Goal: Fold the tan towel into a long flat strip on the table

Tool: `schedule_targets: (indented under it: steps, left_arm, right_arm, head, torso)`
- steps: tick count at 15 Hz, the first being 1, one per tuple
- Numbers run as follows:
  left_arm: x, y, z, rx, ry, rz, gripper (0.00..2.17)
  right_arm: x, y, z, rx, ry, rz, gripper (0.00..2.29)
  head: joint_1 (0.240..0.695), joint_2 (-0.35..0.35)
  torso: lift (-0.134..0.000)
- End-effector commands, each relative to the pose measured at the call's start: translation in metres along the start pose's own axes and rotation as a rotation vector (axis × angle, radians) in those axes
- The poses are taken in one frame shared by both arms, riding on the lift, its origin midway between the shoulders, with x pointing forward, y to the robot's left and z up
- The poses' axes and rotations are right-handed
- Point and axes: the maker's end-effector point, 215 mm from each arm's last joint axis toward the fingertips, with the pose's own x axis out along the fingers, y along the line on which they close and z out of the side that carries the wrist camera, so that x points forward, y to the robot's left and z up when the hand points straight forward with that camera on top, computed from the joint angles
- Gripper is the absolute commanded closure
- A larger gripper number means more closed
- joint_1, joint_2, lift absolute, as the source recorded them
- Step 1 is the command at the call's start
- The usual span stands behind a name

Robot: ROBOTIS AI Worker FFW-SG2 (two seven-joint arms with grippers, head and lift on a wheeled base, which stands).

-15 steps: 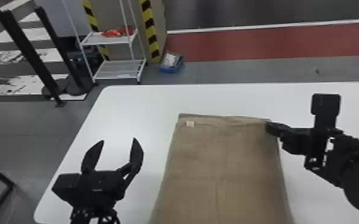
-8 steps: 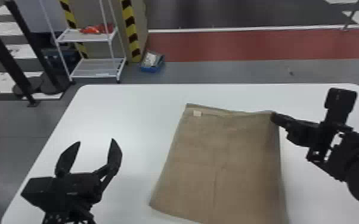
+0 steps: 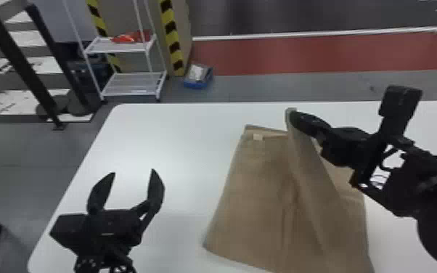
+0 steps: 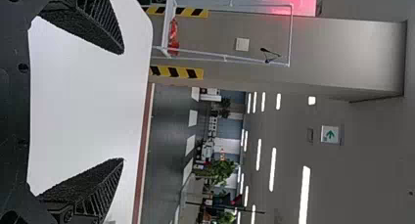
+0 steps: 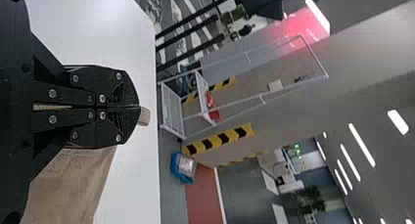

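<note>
The head view takes in both claws: the left claw (image 3: 133, 172) hangs over the left part of the white surface (image 3: 178, 145) with its fingers spread wide and nothing between them, while the right claw (image 3: 293, 115) is closed on the far right part of the tan towel (image 3: 254, 199). The right wrist view adds the grip up close, the fingers pressed together and a small end of cloth sticking out past their tips. The left wrist view gives the ridged inner faces of the spread fingers, plus a green-arrow sign (image 4: 330, 134), ceiling lights (image 4: 272, 169) and some plants (image 4: 222, 169).

The towel lies right of the surface's middle, its left part flat, with a pale tag (image 3: 258, 137) near the far left corner. The lifted part rises above the far edge and slants toward the near side in a long fold; cloth lies flat to the right of it. How many layers sit under that fold is hard to make out.

The surface is smooth, with rounded corners. Beyond it stand a white rack (image 3: 134, 84) holding something red (image 3: 132, 37), a pillar with yellow-and-black stripes (image 3: 172, 36), and a blue box (image 3: 196, 84) on the grey floor beside a red band (image 3: 301, 54).
</note>
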Motion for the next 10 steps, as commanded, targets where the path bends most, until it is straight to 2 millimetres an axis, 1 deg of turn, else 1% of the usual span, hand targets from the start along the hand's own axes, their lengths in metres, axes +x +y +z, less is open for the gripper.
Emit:
schedule_targets:
  steps: [1,2,3,4,5,6,7,8,9,10]
  left_arm:
    - [-0.001,0.003,0.001,0.002,-0.002,0.005,0.09]
    - [-0.001,0.003,0.002,0.002,-0.003,0.005,0.09]
    - [-0.001,0.003,0.003,0.003,-0.005,0.004,0.09]
    - [0.0,0.003,0.003,0.003,-0.006,0.004,0.09]
    - [0.002,0.002,0.005,0.002,-0.011,0.002,0.09]
    - [0.002,0.001,0.005,0.001,-0.01,0.001,0.09]
    - [0.002,0.001,0.005,0.001,-0.01,0.001,0.09]
    - [0.002,0.001,0.004,0.002,-0.007,0.002,0.09]
    - [0.002,0.002,0.006,0.003,-0.012,0.0,0.09]
    - [0.003,0.002,0.007,0.002,-0.014,0.0,0.09]
  right_arm:
    - [0.018,0.073,-0.017,-0.037,0.038,0.123,1.29]
    - [0.025,0.098,-0.027,-0.057,0.062,0.164,1.29]
    - [0.031,0.115,-0.03,-0.083,0.073,0.191,1.29]
    - [0.038,0.131,-0.044,-0.104,0.102,0.215,1.29]
    - [0.044,0.144,-0.059,-0.116,0.132,0.238,1.29]
    - [0.05,0.155,-0.074,-0.13,0.162,0.253,1.29]
    - [0.056,0.164,-0.092,-0.153,0.196,0.26,1.29]
    - [0.061,0.169,-0.112,-0.174,0.233,0.26,1.28]
    - [0.064,0.169,-0.126,-0.187,0.26,0.255,1.06]
    - [0.066,0.171,-0.139,-0.194,0.281,0.252,0.35]
  head:
    - [0.695,0.211]
    - [0.695,0.239]
    - [0.695,0.272]
    - [0.695,0.323]
    - [0.695,0.346]
    - [0.695,0.35]
    - [0.695,0.35]
    - [0.695,0.35]
    - [0.695,0.35]
    - [0.695,0.35]
  torso:
    - [-0.123]
    - [-0.123]
    - [-0.123]
    - [-0.123]
    - [-0.123]
    - [-0.123]
    - [-0.123]
    - [-0.123]
    - [-0.123]
    - [-0.123]
